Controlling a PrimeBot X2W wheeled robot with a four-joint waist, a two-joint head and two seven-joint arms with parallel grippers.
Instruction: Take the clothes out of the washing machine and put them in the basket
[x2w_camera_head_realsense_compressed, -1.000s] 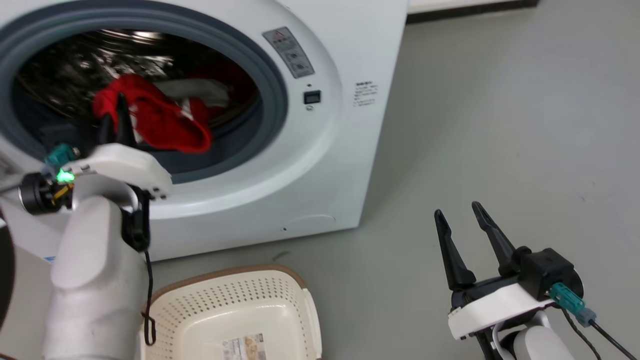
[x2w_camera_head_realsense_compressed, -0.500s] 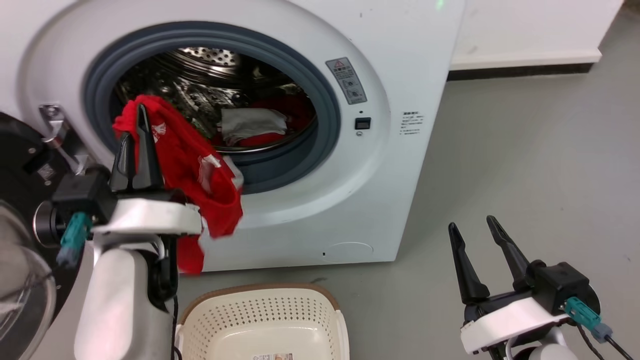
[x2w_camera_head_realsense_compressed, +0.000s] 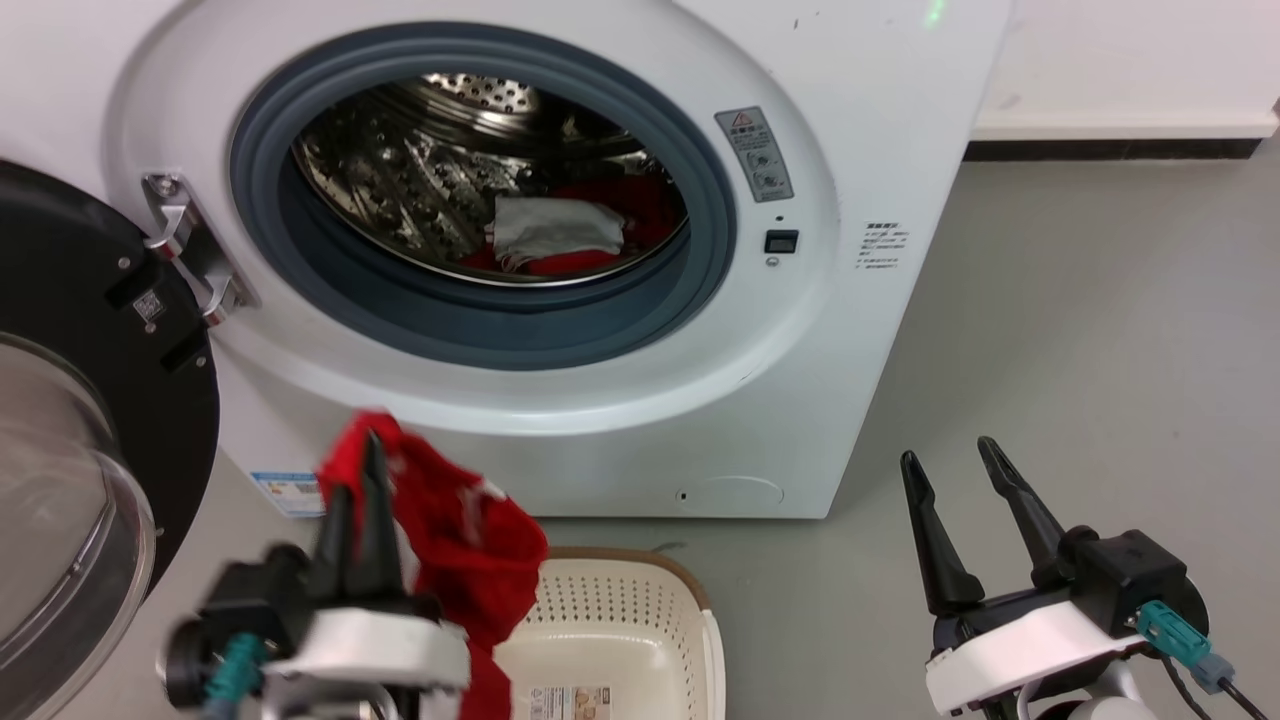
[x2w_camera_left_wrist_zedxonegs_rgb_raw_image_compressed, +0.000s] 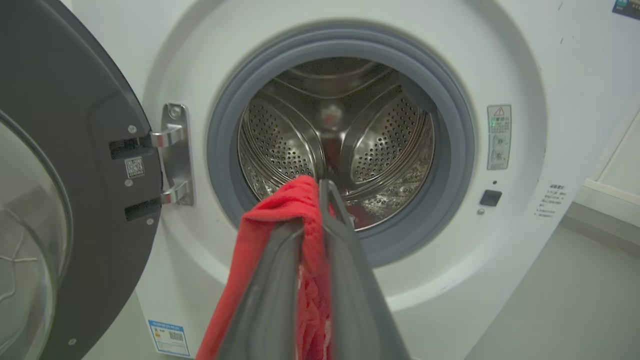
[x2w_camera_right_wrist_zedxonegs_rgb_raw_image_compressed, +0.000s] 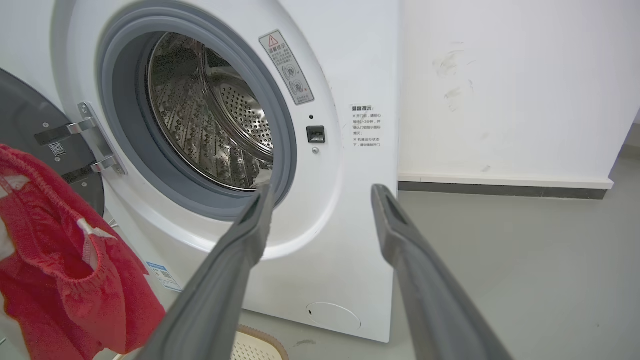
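The step in hand is the carry. The left tool (x2w_camera_head_realsense_compressed: 356, 495) is clamped on a red garment (x2w_camera_head_realsense_compressed: 470, 560), which is out of the machine (x2w_camera_head_realsense_compressed: 850, 150) and hangs in the air in front of it. The cloth is pinched between the two fingers, as the left wrist view shows (x2w_camera_left_wrist_zedxonegs_rgb_raw_image_compressed: 312, 210), with the rest of the garment (x2w_camera_left_wrist_zedxonegs_rgb_raw_image_compressed: 250, 280) drooping off to one side. Its lower folds hang at the left edge of the basket (x2w_camera_head_realsense_compressed: 640, 566), which stands on the floor (x2w_camera_head_realsense_compressed: 1050, 350) near the machine's foot. I cannot tell whether the cloth touches the rim.

My reading is that the next move is a short shift right. That would put the whole garment over the basket's middle before the tool lowers and lets go, so no cloth drapes over the rim.

More clothes (x2w_camera_head_realsense_compressed: 560, 228), red and pale, lie at the bottom of the drum (x2w_camera_head_realsense_compressed: 420, 170), so another reach inside should follow.

The left arm sits low at the near left, beside the open door (x2w_camera_head_realsense_compressed: 60, 330), fingers aimed at the machine. The right tool (x2w_camera_head_realsense_compressed: 948, 455) is empty at the near right over the floor, with its jaws spread wide, and it also faces the machine.
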